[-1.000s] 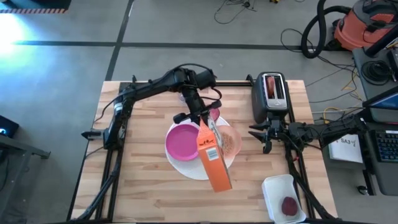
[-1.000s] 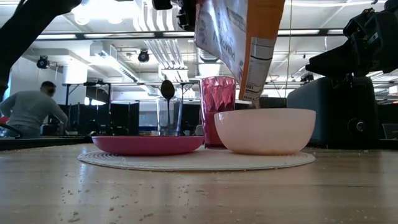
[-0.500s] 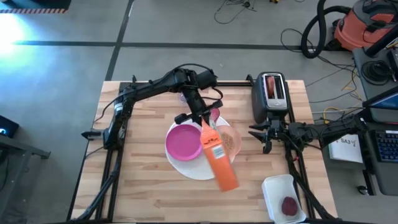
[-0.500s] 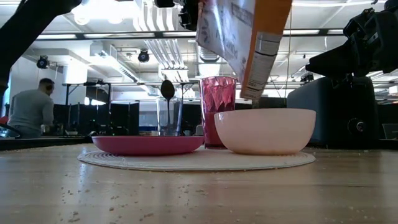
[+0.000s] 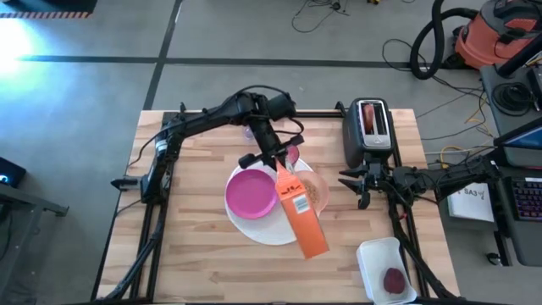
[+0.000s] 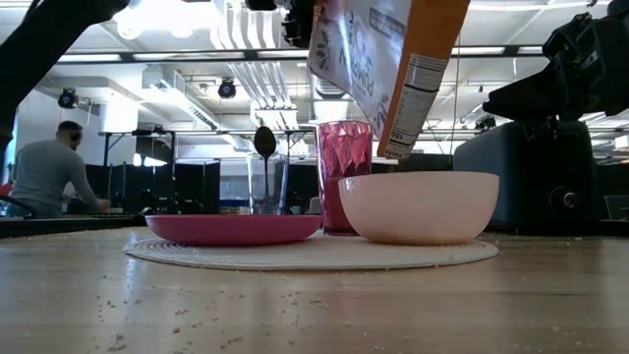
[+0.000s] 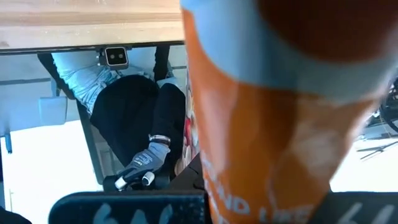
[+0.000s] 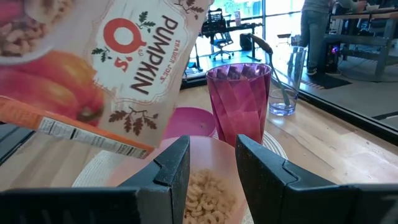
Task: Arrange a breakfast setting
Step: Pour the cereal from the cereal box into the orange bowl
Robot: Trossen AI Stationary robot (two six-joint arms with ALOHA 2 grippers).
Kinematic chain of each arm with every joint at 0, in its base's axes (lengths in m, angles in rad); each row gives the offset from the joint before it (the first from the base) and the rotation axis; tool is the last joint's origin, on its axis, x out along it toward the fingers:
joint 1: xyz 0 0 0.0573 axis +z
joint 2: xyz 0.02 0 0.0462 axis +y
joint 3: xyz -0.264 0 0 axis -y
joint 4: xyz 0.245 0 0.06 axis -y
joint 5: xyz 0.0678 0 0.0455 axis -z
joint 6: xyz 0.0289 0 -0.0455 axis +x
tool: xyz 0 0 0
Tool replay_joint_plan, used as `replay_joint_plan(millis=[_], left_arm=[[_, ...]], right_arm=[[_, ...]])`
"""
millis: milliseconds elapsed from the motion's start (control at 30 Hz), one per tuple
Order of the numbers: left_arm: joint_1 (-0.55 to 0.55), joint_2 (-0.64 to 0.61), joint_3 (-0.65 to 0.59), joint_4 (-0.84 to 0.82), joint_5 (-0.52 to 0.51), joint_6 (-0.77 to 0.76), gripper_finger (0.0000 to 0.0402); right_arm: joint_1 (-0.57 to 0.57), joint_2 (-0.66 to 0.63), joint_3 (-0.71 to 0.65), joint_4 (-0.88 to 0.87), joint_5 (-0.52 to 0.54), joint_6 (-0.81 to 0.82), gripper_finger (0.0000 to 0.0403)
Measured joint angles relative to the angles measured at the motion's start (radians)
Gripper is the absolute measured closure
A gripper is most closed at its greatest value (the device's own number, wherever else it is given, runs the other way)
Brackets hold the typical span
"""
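Note:
My left gripper [image 5: 271, 161] is shut on an orange cereal box [image 5: 298, 212], held tilted above the pink bowl [image 6: 418, 206], which has cereal in it [image 8: 205, 186]. The bowl and the magenta plate [image 5: 250, 193] sit on the white round disc [image 5: 262, 227], and the pink tumbler [image 6: 344, 172] stands behind them. Behind the plate, a spoon [image 6: 263, 141] stands in a clear glass. The round bread [image 5: 370, 116] sticks out of the toaster's slot. My right gripper [image 5: 360, 191] waits open, level, right of the bowl. My left gripper pinches the cereal box at its far end [image 5: 275, 167] between its two fingers, coming slanting down from the table's far side. The box is lifted clear and slants out toward the near right, one low corner [image 6: 395, 152] hanging just above the bowl.
The black toaster [image 5: 371, 140] stands at the far right. A white tray [image 5: 373, 254] at the near right corner holds the dark-red fruit [image 5: 394, 280]. Crumbs dot the near part of the tabletop [image 6: 147, 315]. A person stands in the room beyond [image 6: 44, 177].
The cereal box has turned about its length in my left gripper's hold, showing a narrower face from above, and its free end has swung a little toward the table's right edge. It stays over the bowl.

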Motion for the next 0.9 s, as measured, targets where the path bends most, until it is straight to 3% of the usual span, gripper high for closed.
replay_joint_plan(millis=[300,400,900], left_arm=[[0.006,0.0,0.0,-0.005,-0.02,-0.01,0.0402],[-0.007,0.006,0.0,0.066,0.015,-0.034,0.0402],[-0.014,0.006,0.0,0.025,0.0,0.002,0.0402]], right_arm=[[0.0,0.0,0.0,0.0,0.0,0.001,0.0284],[0.0,0.0,0.0,0.001,0.0,-0.001,0.0284],[0.0,0.0,0.0,0.001,0.0,-0.009,0.0284]])
